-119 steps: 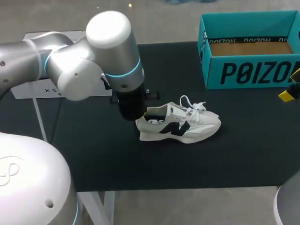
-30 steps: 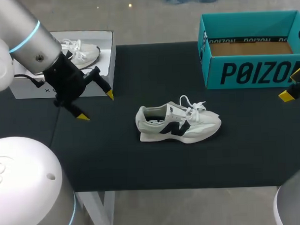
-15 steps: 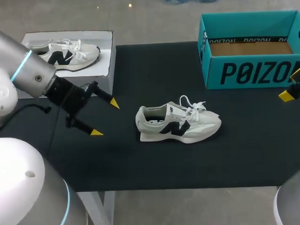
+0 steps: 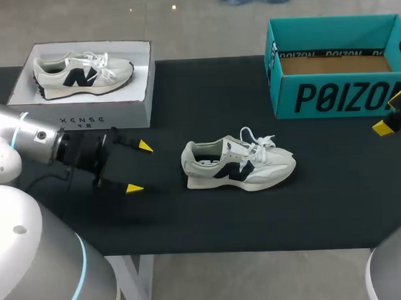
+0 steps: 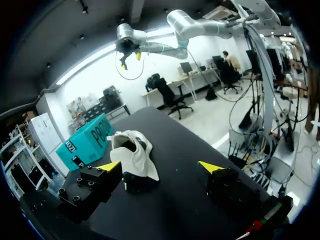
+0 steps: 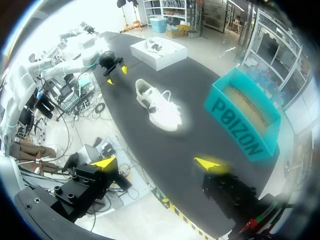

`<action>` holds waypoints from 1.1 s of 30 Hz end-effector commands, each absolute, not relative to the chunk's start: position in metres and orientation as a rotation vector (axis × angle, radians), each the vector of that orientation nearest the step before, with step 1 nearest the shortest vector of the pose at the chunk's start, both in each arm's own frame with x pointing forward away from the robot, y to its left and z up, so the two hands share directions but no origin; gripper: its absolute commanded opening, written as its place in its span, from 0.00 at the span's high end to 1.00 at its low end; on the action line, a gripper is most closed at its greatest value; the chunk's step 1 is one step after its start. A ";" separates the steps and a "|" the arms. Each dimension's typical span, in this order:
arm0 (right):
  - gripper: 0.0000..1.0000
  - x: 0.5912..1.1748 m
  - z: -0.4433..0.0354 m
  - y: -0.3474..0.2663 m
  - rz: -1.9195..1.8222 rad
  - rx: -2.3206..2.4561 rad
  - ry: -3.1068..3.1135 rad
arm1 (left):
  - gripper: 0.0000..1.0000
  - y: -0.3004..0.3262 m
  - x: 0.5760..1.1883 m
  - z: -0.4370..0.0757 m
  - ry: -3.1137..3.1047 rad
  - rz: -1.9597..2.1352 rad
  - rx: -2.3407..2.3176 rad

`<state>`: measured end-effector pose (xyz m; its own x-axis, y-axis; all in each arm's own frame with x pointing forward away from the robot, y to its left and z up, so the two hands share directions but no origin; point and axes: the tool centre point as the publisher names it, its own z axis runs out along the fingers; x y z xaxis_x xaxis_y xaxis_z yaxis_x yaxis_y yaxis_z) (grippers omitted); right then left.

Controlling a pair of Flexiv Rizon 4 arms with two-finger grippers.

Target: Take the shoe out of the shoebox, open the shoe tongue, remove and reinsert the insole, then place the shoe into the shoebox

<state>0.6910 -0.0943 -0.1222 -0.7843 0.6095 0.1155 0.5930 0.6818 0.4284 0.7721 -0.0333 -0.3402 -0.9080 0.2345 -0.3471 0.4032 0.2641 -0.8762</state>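
Now the bench [image 4: 209, 215] is carrying a teal box [image 4: 330, 96] at its far right, standing empty, and a white box [image 4: 87, 118] at its far left, holding a second shoe [image 4: 82, 70]. The shoe [image 4: 239, 163] is sitting upright on its sole mid-bench, toe toward the teal box and well apart from both. The left claw [image 4: 140, 166] is hanging low beside the heel, fingers spread and gripping nothing. The right claw [image 6: 156, 163] is hovering high off the right edge, likewise spread and empty. With the shoe out, the tongue and insole work is probably in hand, though I cannot tell the insole's state. Next, one claw is likely needing to steady the heel while the other is reaching for the tongue.
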 end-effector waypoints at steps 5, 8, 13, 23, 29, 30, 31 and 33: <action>0.00 0.694 -0.122 -0.093 0.701 1.021 2.853 | 0.00 -0.057 0.787 -0.366 2.286 -2.029 0.399; 0.00 0.694 -0.122 -0.093 0.701 1.021 2.853 | 0.00 -0.065 0.791 -0.369 2.285 -2.051 0.386; 0.00 0.694 -0.122 -0.093 0.701 1.021 2.853 | 0.00 -0.068 0.804 -0.378 2.327 -2.045 0.367; 0.00 0.694 -0.122 -0.093 0.701 1.021 2.853 | 0.00 -0.063 0.825 -0.395 2.433 -1.984 0.311; 0.00 0.694 -0.122 -0.093 0.701 1.021 2.853 | 0.00 -0.073 0.825 -0.403 2.446 -1.971 0.283; 0.00 0.694 -0.122 -0.093 0.701 1.021 2.853 | 0.00 -0.075 0.825 -0.406 2.452 -1.965 0.281; 0.00 0.694 -0.122 -0.093 0.701 1.021 2.853 | 0.00 -0.076 0.825 -0.408 2.453 -1.965 0.279; 0.00 0.694 -0.122 -0.093 0.701 1.021 2.853 | 0.00 -0.079 0.825 -0.412 2.472 -1.934 0.271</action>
<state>0.6910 -0.0943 -0.1222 -0.7843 0.6095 0.1155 0.5930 0.6818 0.4284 0.8244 -0.0722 -0.4070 -0.9842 0.1473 -0.0986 0.1293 0.2161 -0.9678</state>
